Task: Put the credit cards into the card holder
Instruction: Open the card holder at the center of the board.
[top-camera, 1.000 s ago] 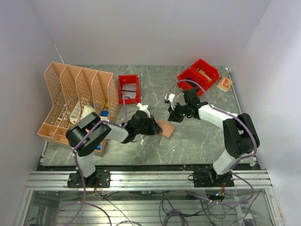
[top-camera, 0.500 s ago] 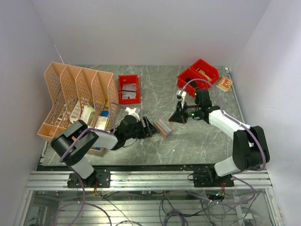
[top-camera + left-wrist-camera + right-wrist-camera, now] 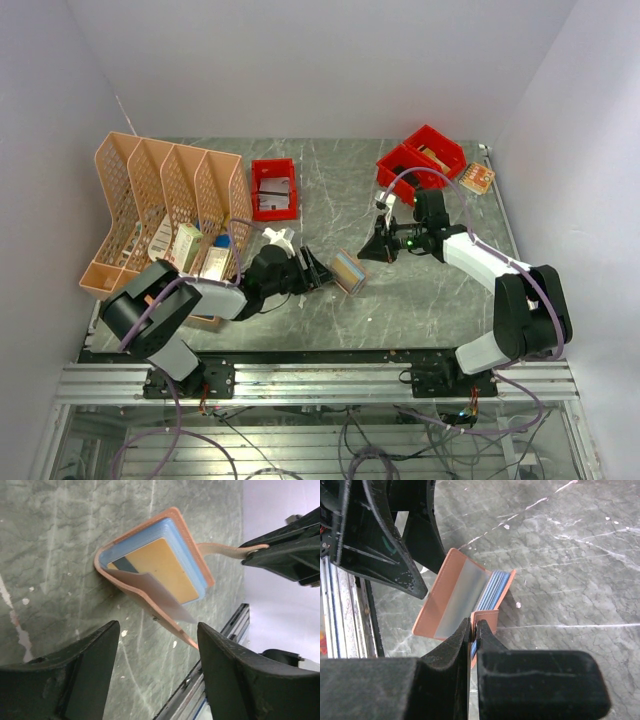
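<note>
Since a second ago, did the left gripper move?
Yes. The left gripper backed off the card holder, toward the peach file rack, and opened.

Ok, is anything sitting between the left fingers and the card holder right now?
Nothing visible does. The left fingers stand open and face the card holder, whose open cover reaches right up to their tips. The right fingers pinch the holder's flap from the far side.

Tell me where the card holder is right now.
In the top view the card holder sits partly open near the middle of the table, between the open left gripper and the right gripper, which pinches its flap.
</note>
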